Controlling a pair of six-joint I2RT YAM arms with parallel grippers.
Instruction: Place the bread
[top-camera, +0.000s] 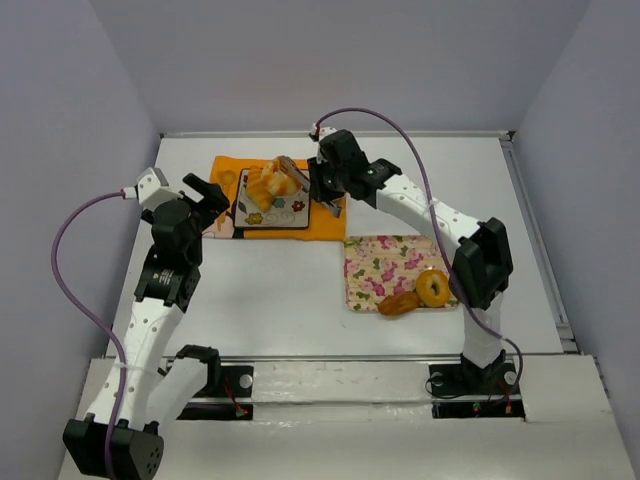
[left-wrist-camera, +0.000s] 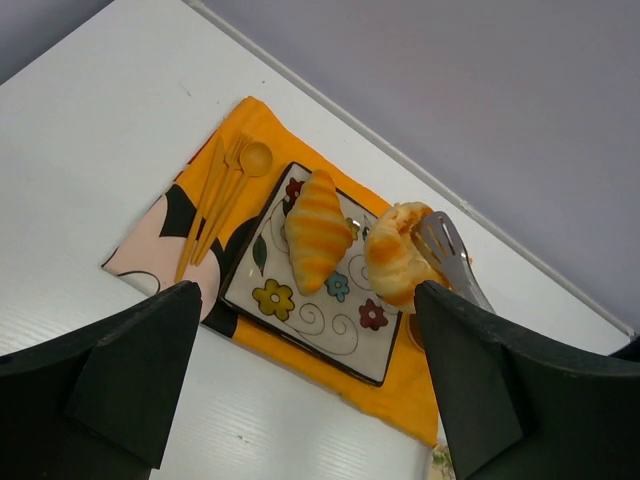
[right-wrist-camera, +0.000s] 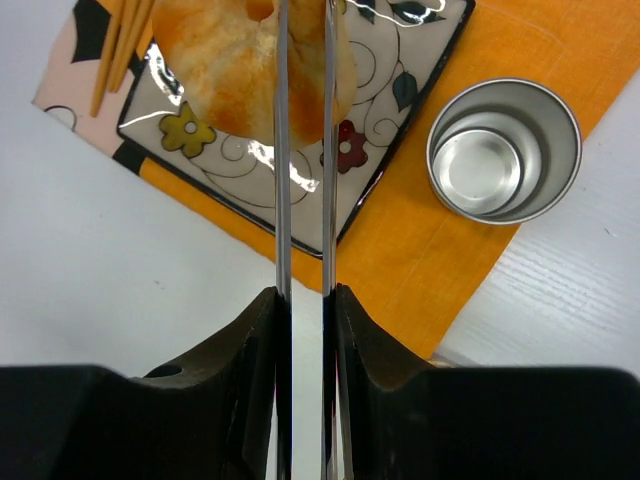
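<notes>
My right gripper (top-camera: 322, 190) is shut on a pair of metal tongs (right-wrist-camera: 281, 150). The tongs pinch a golden bread piece (right-wrist-camera: 230, 60) over the far right part of a square floral plate (right-wrist-camera: 260, 165). I cannot tell whether the bread touches the plate. The left wrist view shows the same bread (left-wrist-camera: 398, 255) in the tongs (left-wrist-camera: 450, 250), next to a striped croissant (left-wrist-camera: 316, 232) lying on the plate (left-wrist-camera: 320, 325). My left gripper (top-camera: 205, 195) is open and empty, hovering at the left of the plate.
The plate lies on an orange mat (top-camera: 320, 225) with wooden cutlery (left-wrist-camera: 225, 190) at its left and a steel cup (right-wrist-camera: 503, 150) at its right. A floral cloth (top-camera: 390, 260) at the right holds a donut (top-camera: 433, 288) and another bread (top-camera: 398, 304).
</notes>
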